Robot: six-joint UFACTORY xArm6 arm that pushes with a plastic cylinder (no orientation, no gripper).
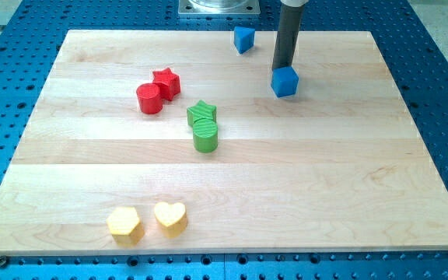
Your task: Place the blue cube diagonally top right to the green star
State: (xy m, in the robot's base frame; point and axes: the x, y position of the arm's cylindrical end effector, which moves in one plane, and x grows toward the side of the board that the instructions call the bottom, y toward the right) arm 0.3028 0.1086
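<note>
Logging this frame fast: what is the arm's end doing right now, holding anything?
No hand here, only a rod: my tip holds nothing and sits right behind the blue cube, at its top edge in the view; contact cannot be told.

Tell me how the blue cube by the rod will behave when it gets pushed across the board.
The blue cube sits flat on the smooth wooden board, so it will probably slide rather than roll. It looks small and solid, likely light. With my tip at its top edge, an off-centre push may spin it.
</note>
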